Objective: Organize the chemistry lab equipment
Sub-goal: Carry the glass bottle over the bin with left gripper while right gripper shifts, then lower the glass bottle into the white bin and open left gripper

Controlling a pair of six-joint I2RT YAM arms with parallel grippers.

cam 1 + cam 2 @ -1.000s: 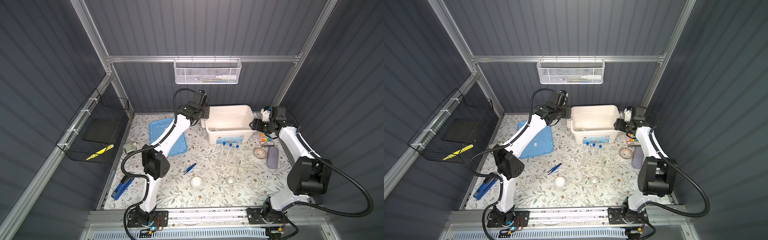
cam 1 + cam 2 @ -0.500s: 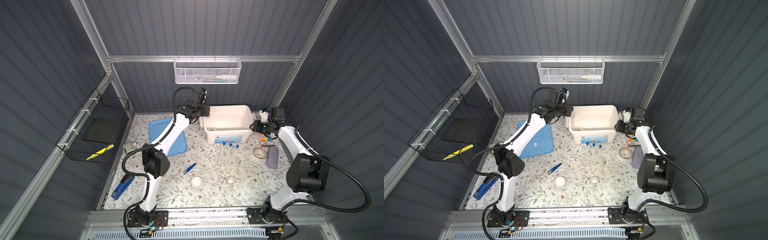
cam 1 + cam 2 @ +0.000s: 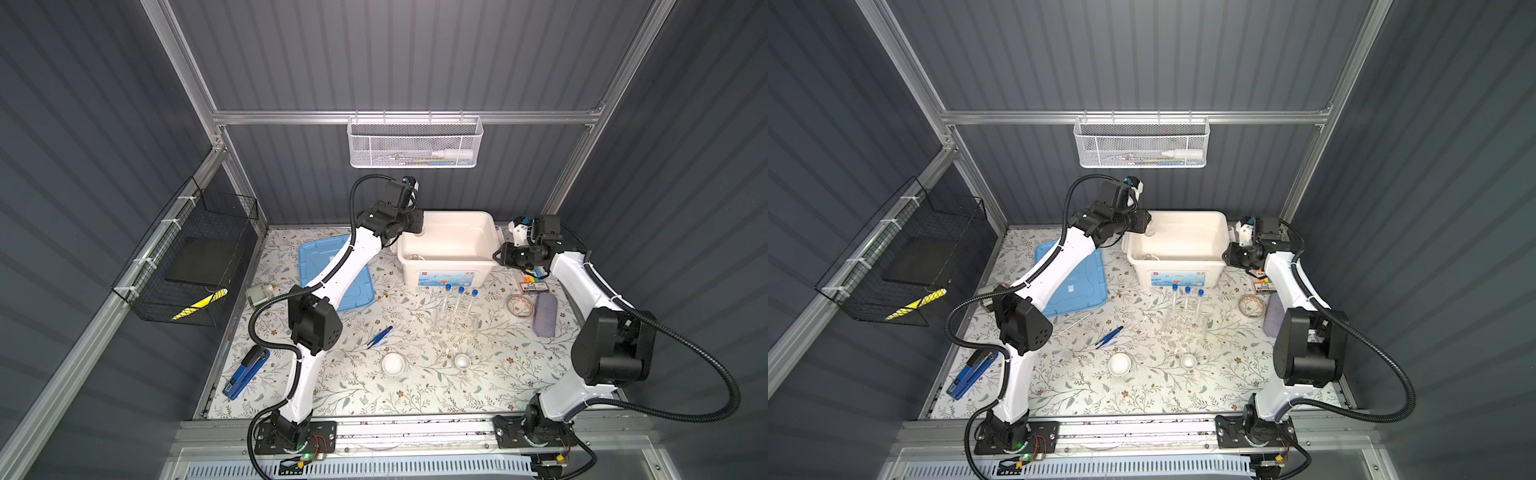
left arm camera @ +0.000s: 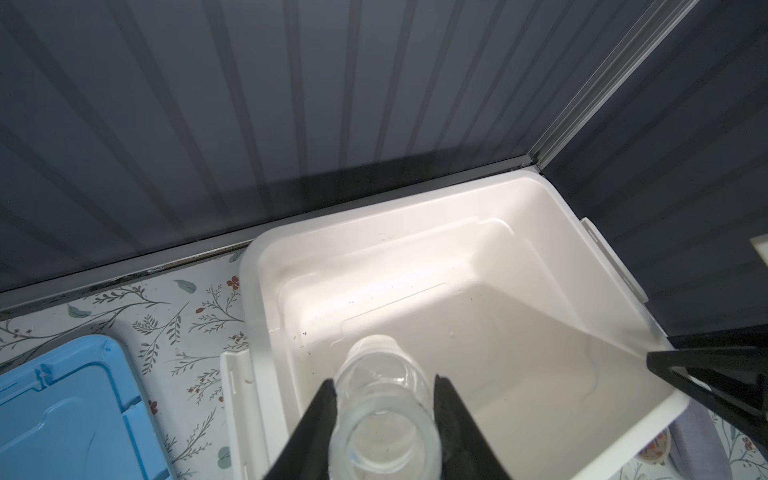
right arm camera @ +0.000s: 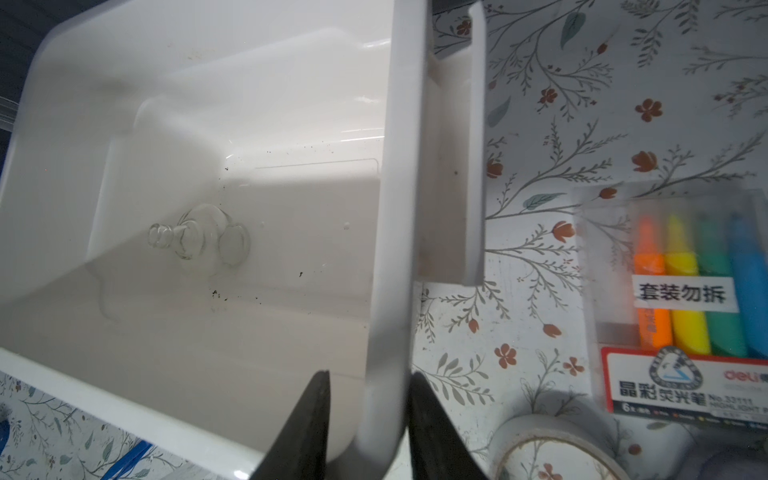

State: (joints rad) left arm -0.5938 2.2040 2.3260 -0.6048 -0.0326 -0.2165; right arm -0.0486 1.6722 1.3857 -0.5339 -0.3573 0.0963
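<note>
My left gripper [image 4: 384, 380] is shut on a clear glass flask [image 4: 382, 374], held over the left end of the white bin [image 3: 449, 259], as both top views show [image 3: 1149, 228]. A second flask [image 5: 199, 237] lies inside the bin. My right gripper [image 5: 369, 374] straddles the bin's right rim [image 5: 399, 166], one finger inside and one outside, closed on it. On the mat stand three blue-capped test tubes [image 3: 459, 303] in a clear rack [image 3: 455, 328]. In front lie blue tweezers [image 3: 380, 336], a thin rod [image 3: 1073, 324] and two white dishes [image 3: 393, 364] [image 3: 462, 361].
A blue lid [image 3: 316, 257] lies left of the bin, under my left arm. A grey motor [image 3: 259, 293] and a blue-and-black stapler [image 3: 245, 372] sit at the left edge. A highlighter pack [image 5: 698, 266], tape roll [image 3: 519, 305] and grey case [image 3: 545, 313] sit at the right.
My right jaws have narrowed onto the bin's right rim. The bin has shifted slightly left. My left gripper still holds the flask at the bin's left end.
</note>
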